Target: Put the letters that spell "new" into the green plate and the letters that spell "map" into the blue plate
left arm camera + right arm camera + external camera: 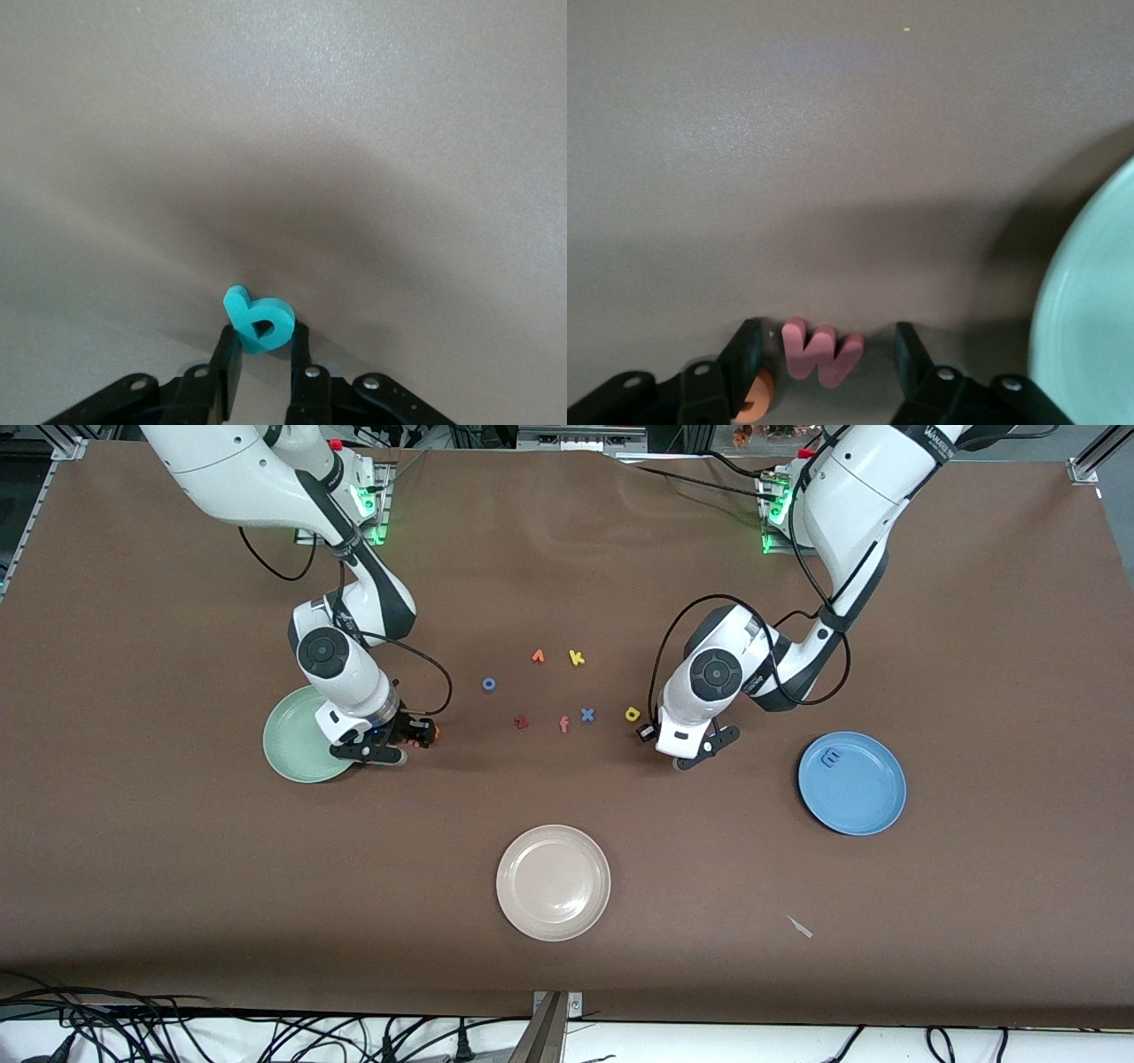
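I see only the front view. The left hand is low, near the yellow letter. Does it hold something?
Observer: Yes. In the left wrist view the left hand is shut on the teal a.
Operator: And the other arm?
Observer: The right hand is open around the salmon w; neither finger touches it.
Operator: Is any other letter close to it?
Observer: The orange e lies just inside one finger, partly between the two.
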